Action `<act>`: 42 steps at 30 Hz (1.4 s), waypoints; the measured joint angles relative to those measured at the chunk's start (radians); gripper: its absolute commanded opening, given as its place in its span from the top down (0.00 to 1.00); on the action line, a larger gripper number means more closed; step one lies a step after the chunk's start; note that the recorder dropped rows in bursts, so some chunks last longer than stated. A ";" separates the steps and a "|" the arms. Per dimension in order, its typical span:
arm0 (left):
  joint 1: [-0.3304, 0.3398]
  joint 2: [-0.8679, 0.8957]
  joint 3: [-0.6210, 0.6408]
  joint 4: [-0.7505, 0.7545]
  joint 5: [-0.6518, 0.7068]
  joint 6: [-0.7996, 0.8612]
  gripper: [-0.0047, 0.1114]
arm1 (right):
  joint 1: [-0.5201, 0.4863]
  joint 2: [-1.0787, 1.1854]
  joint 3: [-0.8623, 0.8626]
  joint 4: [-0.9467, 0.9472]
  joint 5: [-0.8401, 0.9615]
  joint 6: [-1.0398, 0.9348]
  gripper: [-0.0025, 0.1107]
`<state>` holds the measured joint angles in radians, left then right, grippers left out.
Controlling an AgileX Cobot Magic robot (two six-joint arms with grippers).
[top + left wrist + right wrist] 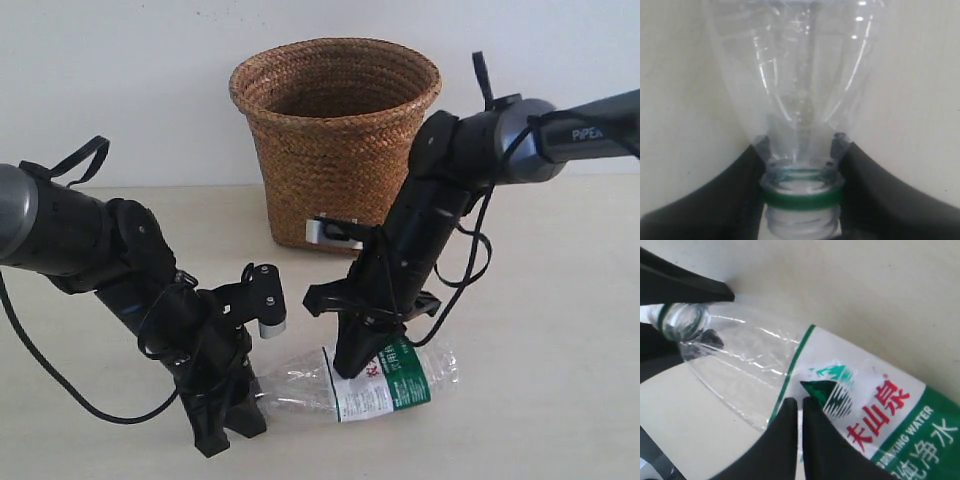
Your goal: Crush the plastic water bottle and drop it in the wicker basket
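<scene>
Plastic water bottle lay at the wicker basket's 6 o'clock; my left gripper clamped its neck, while the right gripper, fingers nearly together, pressed the label.

So the right gripper has its fingers basically closed, tips pushing into the plastic water bottle, right on the printed part.

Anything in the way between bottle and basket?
Only the right gripper, pressed on the label of the plastic water bottle, and that arm stand between bottle and wicker basket. A small white piece on that arm sits below the rim.
</scene>
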<state>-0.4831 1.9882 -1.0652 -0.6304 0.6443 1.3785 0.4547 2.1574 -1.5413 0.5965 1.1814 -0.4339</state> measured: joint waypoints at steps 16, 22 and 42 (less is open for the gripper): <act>-0.002 0.000 0.000 0.002 0.008 -0.002 0.93 | 0.000 -0.068 0.061 0.014 -0.073 0.040 0.98; -0.002 0.000 0.000 0.002 0.010 -0.002 0.93 | 0.002 -0.015 0.063 0.014 -0.091 0.042 0.98; -0.002 0.000 0.000 0.010 0.018 -0.006 0.93 | -0.004 -0.107 0.061 -0.031 -0.051 -0.034 0.98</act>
<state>-0.4850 1.9882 -1.0652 -0.6207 0.6625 1.3729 0.4512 2.0508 -1.4804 0.5651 1.1304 -0.4677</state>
